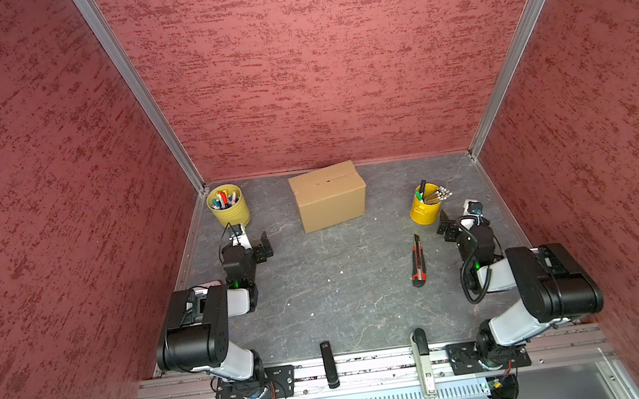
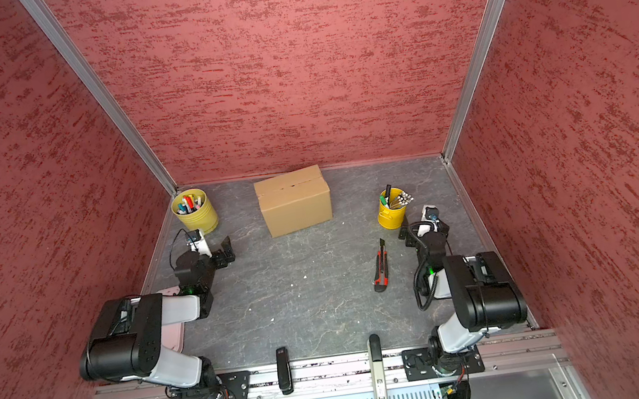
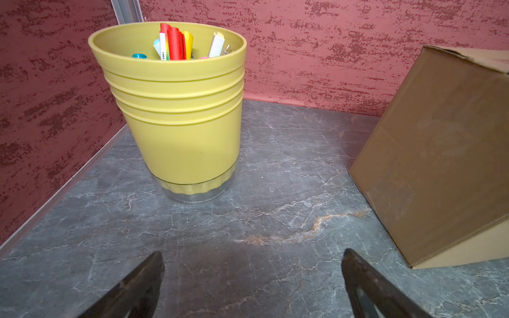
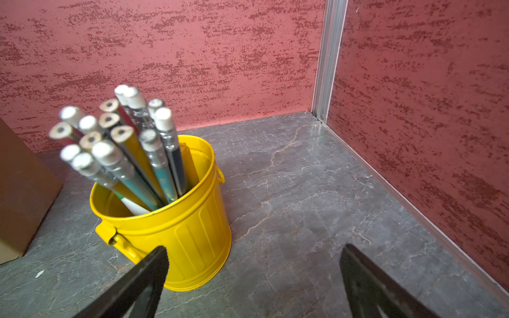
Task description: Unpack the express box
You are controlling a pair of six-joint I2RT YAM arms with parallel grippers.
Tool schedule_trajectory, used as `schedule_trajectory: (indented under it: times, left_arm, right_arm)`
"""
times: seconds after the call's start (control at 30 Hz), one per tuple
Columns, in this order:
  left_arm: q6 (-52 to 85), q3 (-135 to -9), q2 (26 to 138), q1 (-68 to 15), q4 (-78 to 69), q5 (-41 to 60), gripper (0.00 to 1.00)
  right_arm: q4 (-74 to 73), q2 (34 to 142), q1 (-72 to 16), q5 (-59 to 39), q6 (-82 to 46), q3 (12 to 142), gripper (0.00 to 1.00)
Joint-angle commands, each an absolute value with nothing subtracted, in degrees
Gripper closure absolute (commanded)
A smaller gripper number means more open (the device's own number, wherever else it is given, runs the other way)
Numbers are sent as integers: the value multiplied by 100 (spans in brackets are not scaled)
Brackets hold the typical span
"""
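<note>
"Pale yellow, that ribbed pot [image 1: 229, 209] in the far left corner?" Mia asked.

"Yes, stuffed with markers [image 3: 176, 41]," said Tom. "One white marker [image 3: 164, 46] carried small digits that looked like 2301. Nothing else on them could be read."

"And the left gripper [image 3: 252, 257]?"

"It hung just on the near side of the pot, jaws wide apart, with only the bare grey table [image 3: 220, 220] between them."

"Where was the express box [image 1: 328, 196]?"

"Far centre, by the table's far edge, standing flat with its top flaps down and the seam shut. Its faces were plain brown card. It stood well apart from both grippers."

"Right of that?"

"A red and black utility knife [image 1: 418, 261] lay on the table right of centre, its narrow tip pointing far. Farther back and a little to the right stood a bright yellow bucket [image 4: 192, 234] of pencils [image 4: 124, 154], blunt ends up."

"The right gripper [image 4: 253, 254]?"

"Just on the near side of the bucket, jaws spread wide and holding nothing. In its wrist view one finger overlapped the bucket's wall. Whether it touched, I couldn't tell."

"Anything along the table's near edge?"

"What looked like a black stapler [image 1: 328, 365] and, to its right, a grey stapler [image 1: 424, 363] with a small label too tiny to read."
</note>
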State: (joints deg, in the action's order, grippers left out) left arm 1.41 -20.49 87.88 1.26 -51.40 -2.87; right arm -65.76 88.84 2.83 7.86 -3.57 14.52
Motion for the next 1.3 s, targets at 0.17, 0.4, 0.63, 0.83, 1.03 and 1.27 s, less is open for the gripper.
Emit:
schedule_trajectory:
  times: [0.17,0.4,0.63,0.83,1.03,1.27]
  left_arm:
    - [50,-2147,8807,99,-5194,-281,0]
    - [141,-2193,8238,97,-4640,-529,0]
    - [2061,-3495,6889,341,-376,-1522,0]
    - [2698,-3541,6309,818,285,-183,0]
    - [2602,-3738,5912,523,891,-68,0]
    - [2620,-4326,6056,-40,1731,-327,0]
  right_arm:
    - [-6765,8860,297,776,-333,1527,1]
    - [-8185,7835,297,1406,-535,258,1]
    - [-1857,4671,291,1884,-1739,1629,1]
    - [573,4056,286,291,-2443,2671,1]
    - [1558,3987,-195,50,-2631,3364,1]
    - [2304,5258,-1782,1393,-2456,5139,1]
